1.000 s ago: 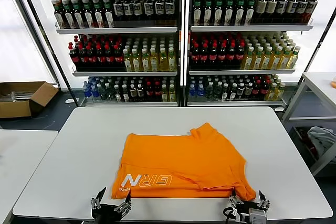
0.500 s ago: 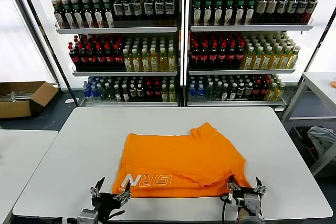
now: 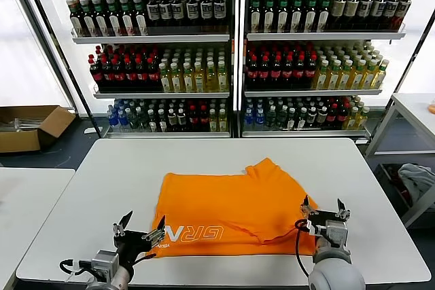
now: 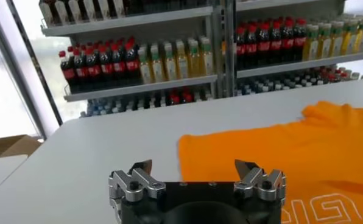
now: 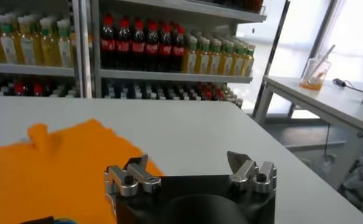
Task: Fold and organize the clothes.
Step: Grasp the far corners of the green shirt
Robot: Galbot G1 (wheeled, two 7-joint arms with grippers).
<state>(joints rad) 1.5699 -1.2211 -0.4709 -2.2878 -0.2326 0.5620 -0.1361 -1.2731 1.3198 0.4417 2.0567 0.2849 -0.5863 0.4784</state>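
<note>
The clothes, one orange T-shirt with white lettering near its front hem, lies partly folded on the white table. It also shows in the left wrist view and the right wrist view. My left gripper hovers open over the shirt's front left corner. By the middle of the shirt's right edge, my right gripper stands open as well. Neither holds anything.
Shelves of bottles stand behind the table. A cardboard box lies on the floor at the far left. A second table adjoins on the left, and a side table with a grey cloth bundle beneath it is on the right.
Both grippers have risen from just inside the table's front edge and moved forward to the shirt's front left corner and the middle of its right edge, still open. The shirt has not moved.
</note>
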